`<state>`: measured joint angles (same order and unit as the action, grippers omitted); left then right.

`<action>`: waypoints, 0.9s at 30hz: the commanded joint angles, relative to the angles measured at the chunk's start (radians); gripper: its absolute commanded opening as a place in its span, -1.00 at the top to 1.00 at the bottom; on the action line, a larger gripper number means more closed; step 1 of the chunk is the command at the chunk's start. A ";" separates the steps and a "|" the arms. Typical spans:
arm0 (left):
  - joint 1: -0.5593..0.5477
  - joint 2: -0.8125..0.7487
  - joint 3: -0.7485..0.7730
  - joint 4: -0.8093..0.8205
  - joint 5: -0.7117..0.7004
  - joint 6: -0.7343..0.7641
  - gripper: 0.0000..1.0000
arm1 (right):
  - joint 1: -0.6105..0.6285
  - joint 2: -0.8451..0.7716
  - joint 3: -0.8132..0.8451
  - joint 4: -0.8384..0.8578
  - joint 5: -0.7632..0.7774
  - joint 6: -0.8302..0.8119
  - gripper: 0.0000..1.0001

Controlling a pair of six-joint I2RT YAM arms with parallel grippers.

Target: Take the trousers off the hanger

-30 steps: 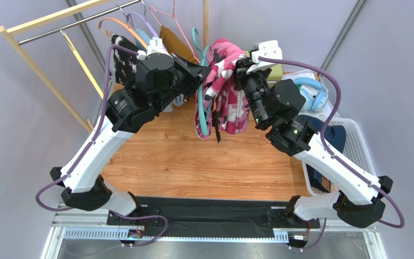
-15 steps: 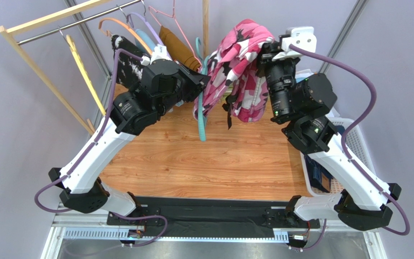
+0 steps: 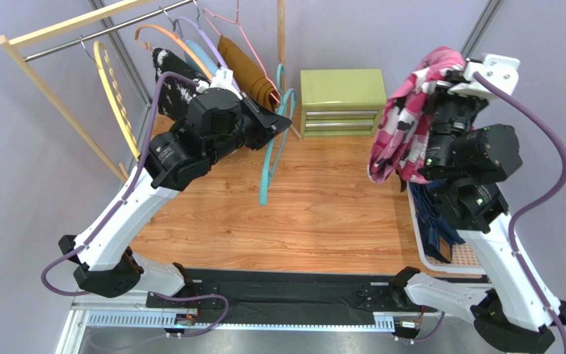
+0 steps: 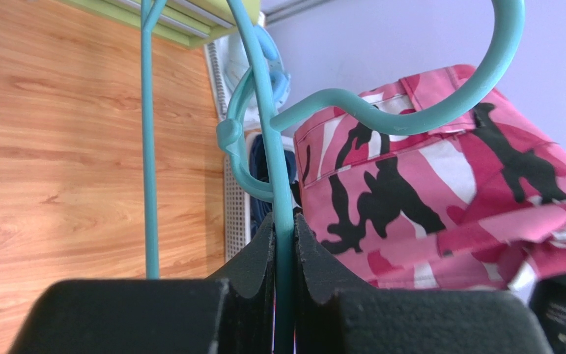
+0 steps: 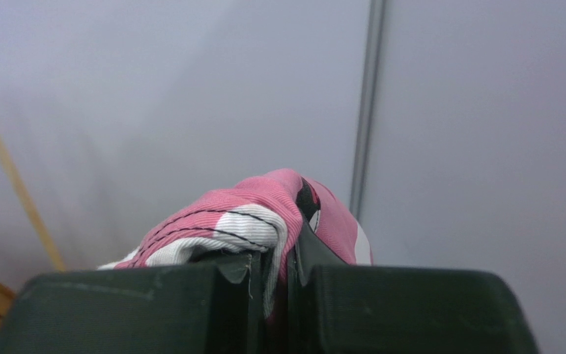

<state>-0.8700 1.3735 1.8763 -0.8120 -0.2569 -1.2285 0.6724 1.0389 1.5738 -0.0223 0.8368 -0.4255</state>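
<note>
Pink camouflage trousers (image 3: 400,129) aloft, clear of teal hanger (image 4: 148,147)

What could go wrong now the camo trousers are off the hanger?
The right jaws pinch only a small fold of the pink camo trousers, so their weight might pull them loose. Most cloth hangs left of the basket, so releasing here could drape it over the rim. The teal hanger, clamped by one thin rod in the left jaws, might pivot.

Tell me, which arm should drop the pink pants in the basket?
Right. The right end effector is shut on the pink trousers, hanging close by the white basket. The left end effector is busy clamping the teal hanger.
</note>
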 commanded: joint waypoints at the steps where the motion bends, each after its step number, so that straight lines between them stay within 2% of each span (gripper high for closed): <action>1: 0.000 -0.034 0.004 0.140 0.134 0.136 1.00 | -0.088 -0.102 -0.046 0.091 0.047 -0.045 1.00; 3: 0.000 -0.024 0.053 0.183 0.180 0.202 1.00 | -0.114 -0.138 -0.101 0.093 0.064 -0.084 1.00; 6: 0.003 0.024 0.198 0.136 0.212 0.313 1.00 | -0.168 -0.189 -0.161 0.085 0.107 -0.114 0.99; 9: 0.003 0.045 0.265 0.123 0.286 0.379 1.00 | -0.235 -0.232 -0.188 0.027 0.139 -0.101 1.00; 15: 0.011 -0.001 0.230 0.181 0.381 0.452 1.00 | -0.296 -0.326 -0.262 0.027 0.212 -0.188 1.00; 22: 0.011 -0.028 0.230 0.200 0.479 0.570 1.00 | -0.298 -0.445 -0.284 -0.010 0.367 -0.312 1.00; 27: 0.011 -0.062 0.192 0.188 0.518 0.641 1.00 | -0.298 -0.493 -0.285 -0.120 0.410 -0.314 1.00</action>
<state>-0.8616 1.3632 2.0800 -0.6613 0.1959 -0.6907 0.3801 0.5812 1.2659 -0.1242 1.2140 -0.6849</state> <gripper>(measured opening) 0.120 0.073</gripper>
